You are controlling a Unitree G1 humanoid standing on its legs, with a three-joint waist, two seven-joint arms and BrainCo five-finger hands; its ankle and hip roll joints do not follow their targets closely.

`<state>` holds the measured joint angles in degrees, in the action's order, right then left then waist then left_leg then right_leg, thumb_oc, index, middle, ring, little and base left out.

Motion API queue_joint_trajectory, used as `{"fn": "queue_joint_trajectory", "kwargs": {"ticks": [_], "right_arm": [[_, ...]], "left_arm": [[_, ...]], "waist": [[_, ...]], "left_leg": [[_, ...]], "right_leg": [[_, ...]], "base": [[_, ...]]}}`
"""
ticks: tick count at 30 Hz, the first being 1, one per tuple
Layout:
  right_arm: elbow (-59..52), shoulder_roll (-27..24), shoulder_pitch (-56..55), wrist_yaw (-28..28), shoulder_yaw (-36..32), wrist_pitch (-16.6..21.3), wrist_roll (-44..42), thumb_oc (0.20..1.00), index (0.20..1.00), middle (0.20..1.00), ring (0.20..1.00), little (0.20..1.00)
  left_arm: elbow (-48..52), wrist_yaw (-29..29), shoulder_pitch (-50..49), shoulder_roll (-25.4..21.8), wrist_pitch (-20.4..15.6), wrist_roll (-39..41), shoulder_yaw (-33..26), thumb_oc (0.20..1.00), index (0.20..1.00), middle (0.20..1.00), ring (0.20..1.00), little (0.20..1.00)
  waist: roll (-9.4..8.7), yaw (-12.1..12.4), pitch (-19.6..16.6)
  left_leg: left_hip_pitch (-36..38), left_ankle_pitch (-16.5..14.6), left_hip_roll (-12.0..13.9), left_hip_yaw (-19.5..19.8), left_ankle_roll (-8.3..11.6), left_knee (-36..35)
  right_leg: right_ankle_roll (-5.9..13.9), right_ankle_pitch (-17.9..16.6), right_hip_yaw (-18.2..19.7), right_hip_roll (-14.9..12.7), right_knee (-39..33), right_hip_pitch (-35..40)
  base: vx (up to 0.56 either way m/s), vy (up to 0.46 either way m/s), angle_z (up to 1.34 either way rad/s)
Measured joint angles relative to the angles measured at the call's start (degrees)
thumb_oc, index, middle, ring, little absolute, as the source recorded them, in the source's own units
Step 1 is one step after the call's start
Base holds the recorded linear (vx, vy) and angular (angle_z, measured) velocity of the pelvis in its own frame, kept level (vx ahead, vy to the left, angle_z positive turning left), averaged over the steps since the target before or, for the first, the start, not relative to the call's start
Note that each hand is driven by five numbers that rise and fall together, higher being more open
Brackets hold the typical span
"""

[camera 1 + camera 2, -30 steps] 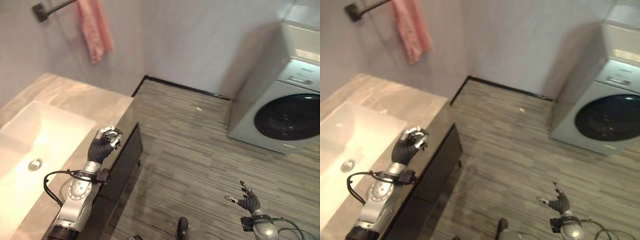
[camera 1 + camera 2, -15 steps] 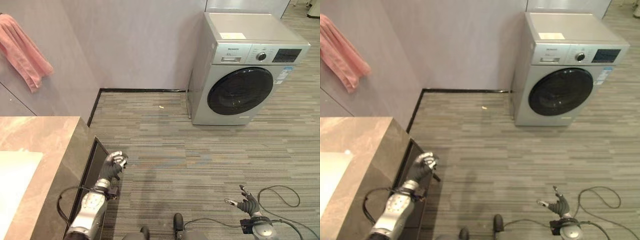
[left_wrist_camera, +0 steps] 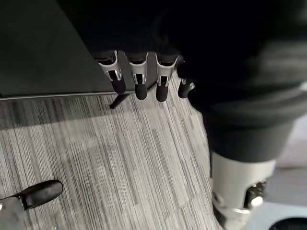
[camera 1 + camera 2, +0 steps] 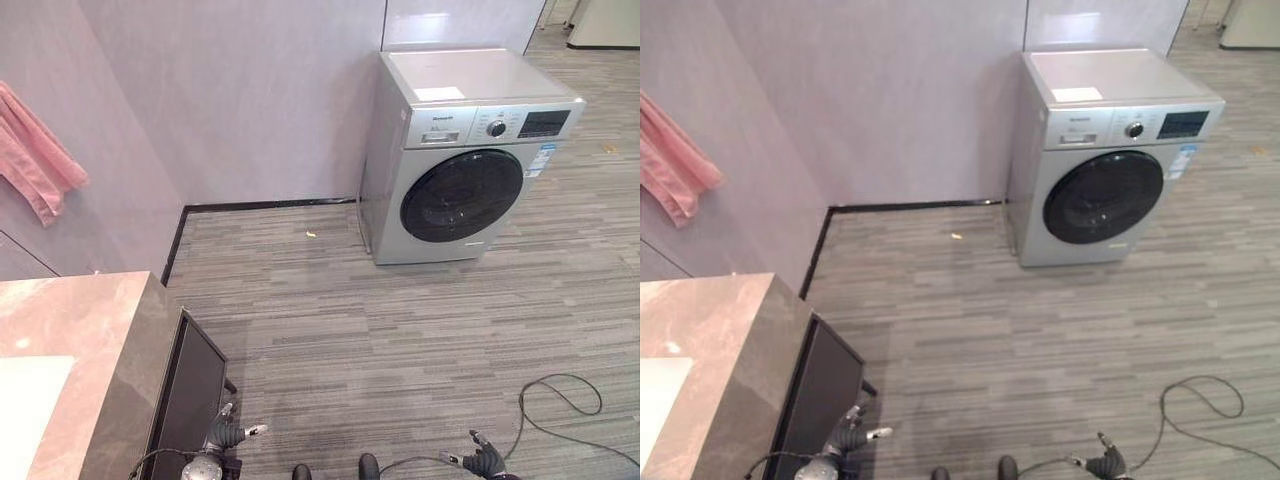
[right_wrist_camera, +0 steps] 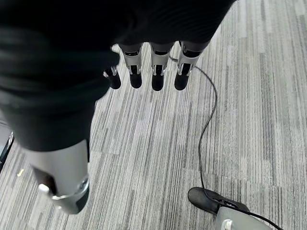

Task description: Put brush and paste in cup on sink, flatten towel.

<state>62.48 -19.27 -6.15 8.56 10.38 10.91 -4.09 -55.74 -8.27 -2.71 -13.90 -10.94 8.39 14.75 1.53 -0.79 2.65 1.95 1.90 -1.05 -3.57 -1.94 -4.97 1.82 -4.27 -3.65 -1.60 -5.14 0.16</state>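
Left hand [image 4: 228, 433]: fingers relaxed, empty, beside dark vanity [image 4: 190, 395].
Right hand [image 4: 482, 462]: fingers loose, empty, seemingly over striped plank floor [image 4: 400, 320].
Towel [image 4: 35, 160]: pink, bunched, hanging.

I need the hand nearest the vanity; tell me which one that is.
The left hand, low beside the dark vanity cabinet. The right hand hangs over open floor, far from the cabinet.

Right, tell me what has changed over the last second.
The head camera swung away from the sink toward the washing machine. The left hand dropped from beside the counter and opened; it held nothing. The right hand stayed low and open; the pink towel still hangs.
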Motion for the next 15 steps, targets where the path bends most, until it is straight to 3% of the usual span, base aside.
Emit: {"fn": "queue_joint_trajectory", "kwargs": {"ticks": [6,15], "right_arm": [[4.07,1.26,2.95,-1.73,-0.16,0.02,-8.29,1.0,1.0,1.0,1.0,1.0],[4.37,1.34,2.56,-2.36,-0.13,-0.13,-8.62,1.0,1.0,1.0,1.0,1.0]], "left_arm": [[-1.27,0.03,1.37,1.11,1.28,0.8,0.45,1.0,1.0,1.0,1.0,1.0],[3.84,2.3,2.76,1.12,1.49,5.15,2.58,1.0,1.0,1.0,1.0,1.0]], "waist": [[-0.13,0.02,0.0],[0.03,-0.36,1.04]], "left_leg": [[-0.08,-0.3,0.34,0.14,0.35,0.01],[-1.08,-0.48,1.29,1.51,1.49,0.95]], "right_leg": [[-0.09,0.42,-0.05,0.38,0.26,-0.08],[-0.92,0.87,-1.45,1.31,0.28,-0.11]], "base": [[0.0,-0.053,0.0],[0.01,-0.081,0.07]]}}
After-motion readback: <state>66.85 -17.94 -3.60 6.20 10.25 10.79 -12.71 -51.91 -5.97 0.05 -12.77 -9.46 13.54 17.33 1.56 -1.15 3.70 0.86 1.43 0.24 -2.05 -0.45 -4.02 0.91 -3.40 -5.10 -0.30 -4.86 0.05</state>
